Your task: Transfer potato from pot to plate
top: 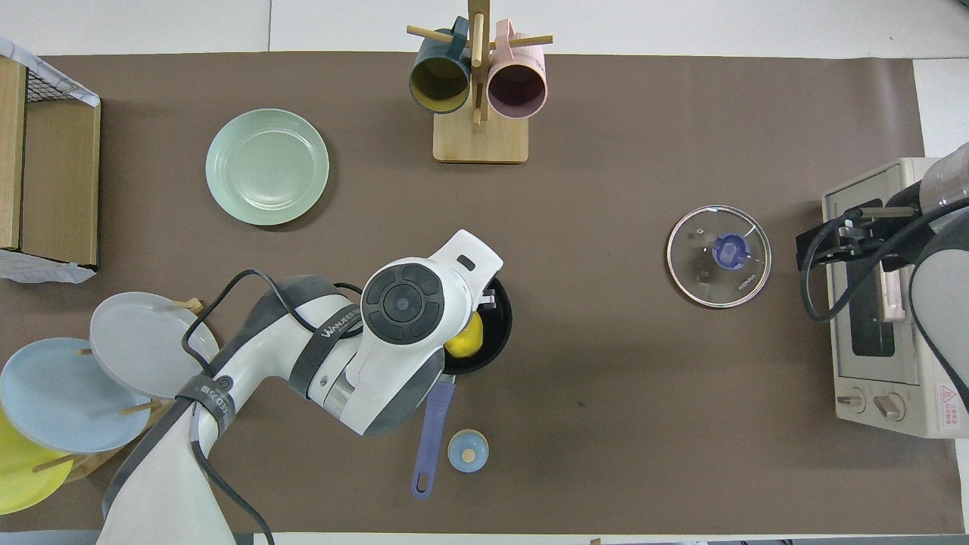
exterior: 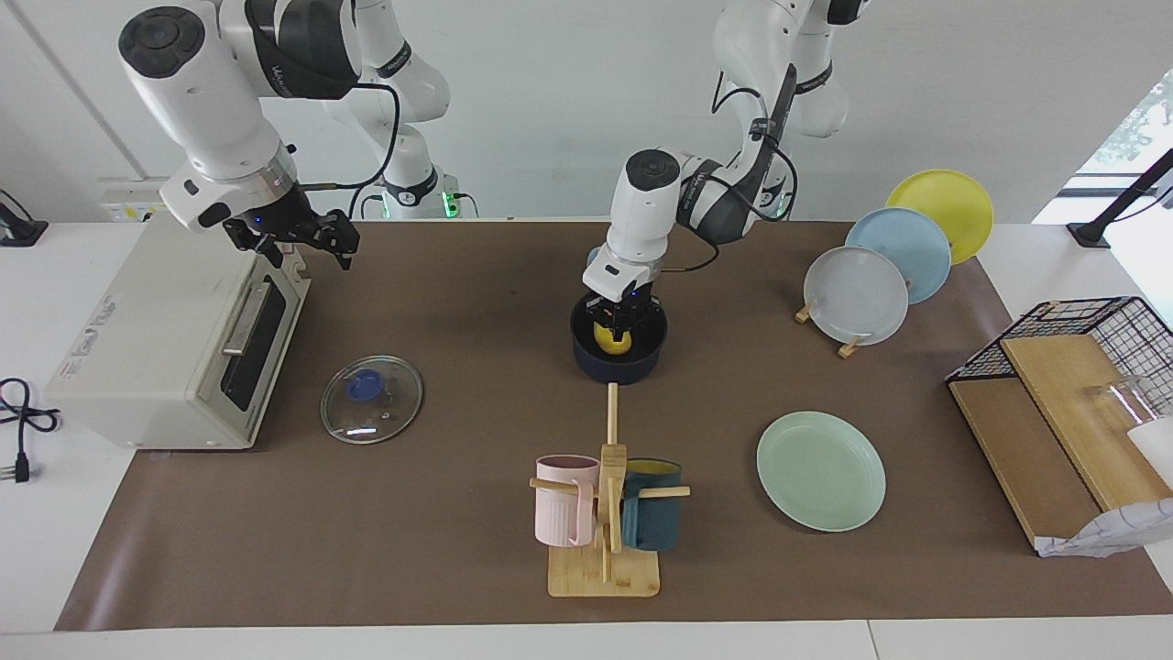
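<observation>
Potato (exterior: pixel 612 338), a small smooth bright yellow lump, sits inside the small dark navy-blue round pot (exterior: pixel 616 363) with the long blue handle, near the middle of the worktop (exterior: pixel 458 302). The left hand (exterior: pixel 622 323) is down in the pot, with its dark fingers closed together beside the potato. It looks like the hand is shut and not holding the potato, which is not lifted out.

To do this step well, I think the hand should squeeze gently, because the potato is round and smooth and could slip. Then it should go straight up until the potato is clear of the pot's rim, so the pot does not get bumped or dragged. After that it can carry the potato to the pale mint-green round plate (exterior: pixel 821 469), which lies farther from the robots and toward the left arm's end of the worktop.

The right hand (exterior: pixel 295 235) waits over the white toaster oven (exterior: pixel 165 357), and it is wide open.

From above, the left arm covers most of the pot and the hand, so only a bit of the potato (top: pixel 465 337) shows. Whether the fingertips touch the potato is hard to make out.
</observation>
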Action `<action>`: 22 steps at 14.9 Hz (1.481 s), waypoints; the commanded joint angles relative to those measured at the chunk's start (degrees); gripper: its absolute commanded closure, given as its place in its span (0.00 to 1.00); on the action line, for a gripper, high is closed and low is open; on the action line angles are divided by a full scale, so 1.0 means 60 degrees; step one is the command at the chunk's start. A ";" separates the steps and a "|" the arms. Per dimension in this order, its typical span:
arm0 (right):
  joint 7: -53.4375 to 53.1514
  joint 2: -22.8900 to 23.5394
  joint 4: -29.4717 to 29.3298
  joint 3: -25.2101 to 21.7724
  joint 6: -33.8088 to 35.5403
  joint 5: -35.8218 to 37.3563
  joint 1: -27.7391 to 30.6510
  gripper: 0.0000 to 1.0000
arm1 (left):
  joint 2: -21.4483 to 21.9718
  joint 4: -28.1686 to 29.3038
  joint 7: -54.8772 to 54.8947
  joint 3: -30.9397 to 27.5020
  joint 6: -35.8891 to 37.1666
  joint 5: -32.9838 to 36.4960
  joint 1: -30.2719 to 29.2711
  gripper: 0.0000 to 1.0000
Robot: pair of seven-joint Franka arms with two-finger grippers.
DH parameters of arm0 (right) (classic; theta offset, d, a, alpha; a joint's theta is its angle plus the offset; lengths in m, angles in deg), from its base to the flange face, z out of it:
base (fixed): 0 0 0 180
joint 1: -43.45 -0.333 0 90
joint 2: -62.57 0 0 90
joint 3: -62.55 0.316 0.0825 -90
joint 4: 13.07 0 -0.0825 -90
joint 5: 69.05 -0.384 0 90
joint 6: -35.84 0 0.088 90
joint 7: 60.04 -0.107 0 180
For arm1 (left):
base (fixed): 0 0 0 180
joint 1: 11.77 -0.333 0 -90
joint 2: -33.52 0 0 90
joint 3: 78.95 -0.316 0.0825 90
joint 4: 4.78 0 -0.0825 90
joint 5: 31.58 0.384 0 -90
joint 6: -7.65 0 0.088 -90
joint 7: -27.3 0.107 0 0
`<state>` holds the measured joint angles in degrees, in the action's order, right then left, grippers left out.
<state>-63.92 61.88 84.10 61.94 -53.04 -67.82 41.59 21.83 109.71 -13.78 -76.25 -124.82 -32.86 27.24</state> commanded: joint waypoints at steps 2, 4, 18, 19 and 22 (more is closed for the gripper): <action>0.0236 -0.0002 -0.0096 0.0057 0.0106 -0.0146 0.0121 0.00 | 0.0176 0.0005 -0.0257 -0.0084 0.0267 0.0198 0.0193 0.55; 0.0236 -0.0002 -0.0096 0.0042 0.0106 -0.0146 0.0121 0.00 | 0.0190 0.0005 -0.0753 -0.0098 0.0281 0.0198 0.0339 0.00; 0.0236 -0.0002 -0.0096 0.0043 0.0106 -0.0146 0.0121 0.00 | 0.0498 0.1162 -0.2836 -0.0054 0.0194 0.0198 0.1189 0.00; 0.0236 -0.0002 -0.0096 0.0057 0.0106 -0.0146 0.0121 0.00 | 0.0484 0.1119 -0.2792 -0.0054 0.0193 0.0198 0.1102 0.00; 0.0236 -0.0002 -0.0096 0.0057 0.0106 -0.0146 0.0121 0.00 | 0.0308 0.0870 -0.2413 -0.0069 0.0222 0.0198 0.0533 0.00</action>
<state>-63.92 61.88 84.09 61.94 -53.04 -67.82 41.58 24.04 114.42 -29.11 -76.31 -122.33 -32.77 32.78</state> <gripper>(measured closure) 0.000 0.000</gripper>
